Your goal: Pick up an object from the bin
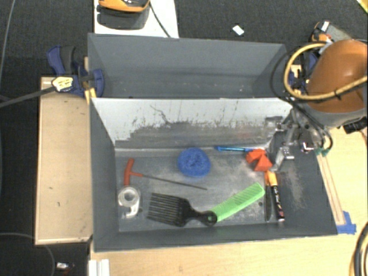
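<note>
The grey metal bin (pixel 106 171) held two combs: one black plastic wide-toothed comb (pixel 169 209) and one bright green plastic comb (pixel 240 201). There was also one round blue fuzzy ball (pixel 194 161), one red T-handled tool with a thin dark rod (pixel 130 171), one silvery ring-shaped roll (pixel 129 199), one thin blue pen (pixel 233 149), one small orange block (pixel 260 160) and one black marker with an orange cap (pixel 275 197).

I see a blue scrub ball (pixel 194 161) in the middle, with a red T-handled rod (pixel 130 171) and a silver roll (pixel 129 199) to its left. Nearer me, a black wide-toothed comb (pixel 169 209) meets a green comb (pixel 238 201) end to end. A black-and-orange marker (pixel 275 197) lies just right of them.
</note>
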Motion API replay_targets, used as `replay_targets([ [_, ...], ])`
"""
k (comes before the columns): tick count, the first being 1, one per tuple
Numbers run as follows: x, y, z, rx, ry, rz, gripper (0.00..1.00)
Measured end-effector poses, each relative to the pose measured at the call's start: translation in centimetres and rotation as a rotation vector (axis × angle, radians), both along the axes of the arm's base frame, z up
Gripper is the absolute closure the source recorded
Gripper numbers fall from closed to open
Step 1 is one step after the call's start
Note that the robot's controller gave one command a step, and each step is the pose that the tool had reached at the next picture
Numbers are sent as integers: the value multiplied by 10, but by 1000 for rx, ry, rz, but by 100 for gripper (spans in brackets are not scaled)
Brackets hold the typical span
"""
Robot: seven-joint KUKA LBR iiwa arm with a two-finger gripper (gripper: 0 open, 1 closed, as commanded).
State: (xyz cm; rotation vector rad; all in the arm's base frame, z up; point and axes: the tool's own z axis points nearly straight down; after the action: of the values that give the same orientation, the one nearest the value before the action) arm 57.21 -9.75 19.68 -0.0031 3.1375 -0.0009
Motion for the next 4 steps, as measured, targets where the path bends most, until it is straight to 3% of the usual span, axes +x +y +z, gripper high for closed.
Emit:
replay_targets([
  [1, 0, 0, 0, 0, 0, 2, 0],
  [2, -42, 30, -77, -1, -4, 110, 0],
  [3, -75, 77, -59, -3, -8, 147, 0],
  [4, -89, 74, -85, -3, -7, 203, 0],
])
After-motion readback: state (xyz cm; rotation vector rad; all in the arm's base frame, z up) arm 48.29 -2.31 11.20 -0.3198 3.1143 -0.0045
